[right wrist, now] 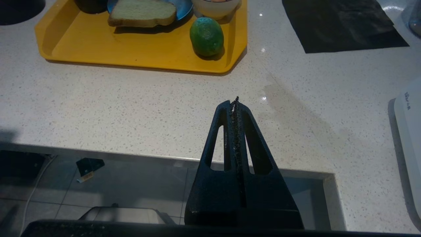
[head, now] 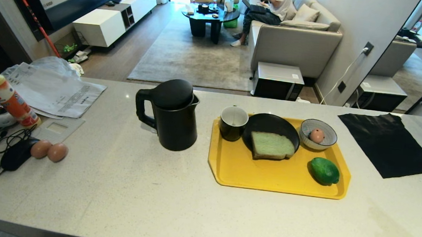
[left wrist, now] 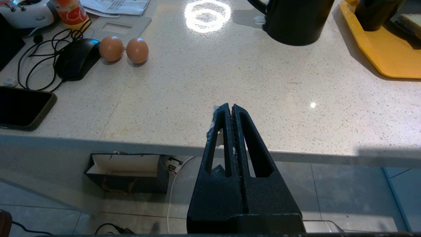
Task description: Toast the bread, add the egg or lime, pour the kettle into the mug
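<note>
Head view: bare speckled surface (head: 121, 202) along the near edge, neither arm showing. Farther back, toward the right half, a yellow tray (head: 266, 175) gathering the breakfast things within easy reach: black plate (head: 270, 125) at the tray's far side carrying the bread (head: 271, 146), slice flat and overhanging the plate's near rim; mug (head: 233, 122) upright just left of the plate, white inside showing; striped bowl (head: 318, 133) at the tray's far right corner cradling an egg (head: 317, 135), probably to stop it rolling; lime (head: 324, 171) loose on the tray's near right corner. Kettle (head: 171, 115) off the tray, just beside its left edge, lid shut, handle turned toward the surface's left end, likely for a left-side grasp. Two spare eggs (head: 49, 150) near the left edge among cables and papers. Person seated on a sofa far behind.

Left wrist view: left gripper (left wrist: 230, 107) pressed together and empty, poised over the surface's near edge, well apart from the kettle and the two eggs.

Right wrist view: right gripper (right wrist: 235, 102) likewise pressed together, holding nothing, over the near edge, lime and bread beyond it on the tray. White appliance corner (right wrist: 408, 131) at the surface's right end, possibly the toaster, cannot tell. Nothing of the task begun, by the look of it.
</note>
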